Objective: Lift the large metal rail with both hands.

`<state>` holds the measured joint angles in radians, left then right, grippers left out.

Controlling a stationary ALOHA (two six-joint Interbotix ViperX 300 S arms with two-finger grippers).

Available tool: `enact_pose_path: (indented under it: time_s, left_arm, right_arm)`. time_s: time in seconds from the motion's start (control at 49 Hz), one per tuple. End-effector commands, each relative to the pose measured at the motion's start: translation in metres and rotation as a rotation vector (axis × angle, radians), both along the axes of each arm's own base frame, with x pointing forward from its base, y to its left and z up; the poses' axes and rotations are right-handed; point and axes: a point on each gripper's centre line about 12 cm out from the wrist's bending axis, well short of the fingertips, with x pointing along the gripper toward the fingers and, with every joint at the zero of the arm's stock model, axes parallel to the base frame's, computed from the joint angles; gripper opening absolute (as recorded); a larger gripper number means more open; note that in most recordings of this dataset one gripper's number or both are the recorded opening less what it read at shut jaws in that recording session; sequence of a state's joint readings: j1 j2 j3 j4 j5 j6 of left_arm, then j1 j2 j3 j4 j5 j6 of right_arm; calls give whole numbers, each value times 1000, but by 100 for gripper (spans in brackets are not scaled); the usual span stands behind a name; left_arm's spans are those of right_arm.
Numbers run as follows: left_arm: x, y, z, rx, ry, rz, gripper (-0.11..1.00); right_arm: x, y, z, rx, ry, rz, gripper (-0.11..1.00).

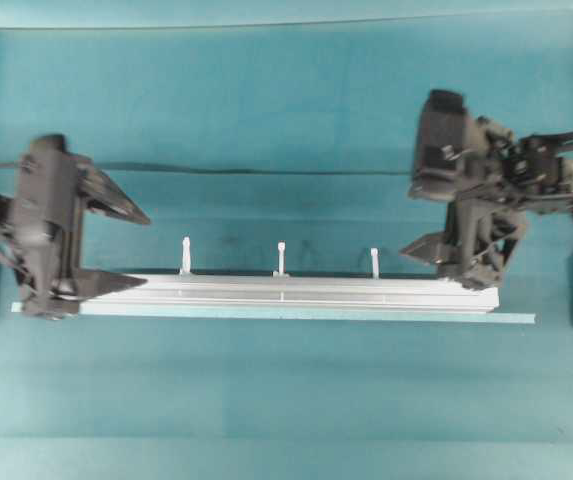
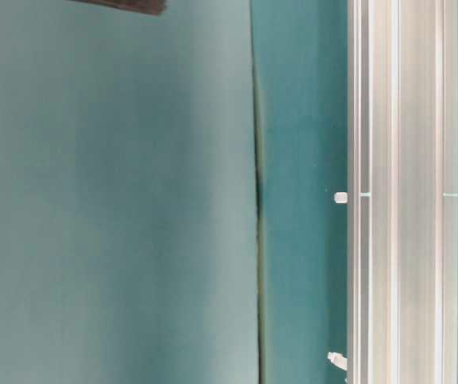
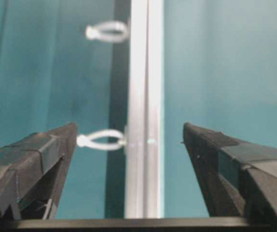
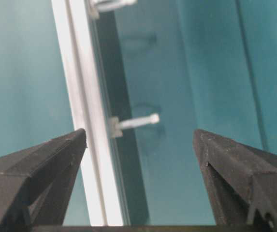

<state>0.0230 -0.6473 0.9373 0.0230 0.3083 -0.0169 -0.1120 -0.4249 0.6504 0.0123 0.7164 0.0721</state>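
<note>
The large metal rail point(image 1: 286, 292) lies lengthwise across the teal table, with three white zip-tie tails point(image 1: 280, 258) on its far side. My left gripper point(image 1: 146, 250) is open at the rail's left end. One finger lies over the rail and the other is beyond it. In the left wrist view the rail point(image 3: 145, 121) runs between the spread fingers point(image 3: 46, 154) without touching them. My right gripper point(image 1: 436, 268) is open at the right end. In the right wrist view the rail point(image 4: 80, 72) passes close to the left finger point(image 4: 46, 164).
A thin pale tape strip point(image 1: 516, 318) runs along the rail's near side and sticks out past both ends. A dark seam point(image 1: 266, 170) crosses the table behind the rail. The table-level view shows the rail point(image 2: 396, 192) close up with a zip-tie point(image 2: 340, 198).
</note>
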Motion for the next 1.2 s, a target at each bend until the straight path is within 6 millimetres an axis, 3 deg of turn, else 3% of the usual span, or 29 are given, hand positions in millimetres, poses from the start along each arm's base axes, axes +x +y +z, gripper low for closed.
enact_pose_path:
  time_s: [0.0,0.408,1.184]
  left_arm:
    - [-3,0,14,4,-54,-2,96]
    - [-19,0,46,3,-186,2,96]
    - [-21,2,84,-25,-487,24,96]
  right_arm:
    - [-2,0,8,-8,-38,0,92]
    - [-22,-5,35,-55,-231,-17,92]
    - [-69,-5,63,-103,-554,-47,92]
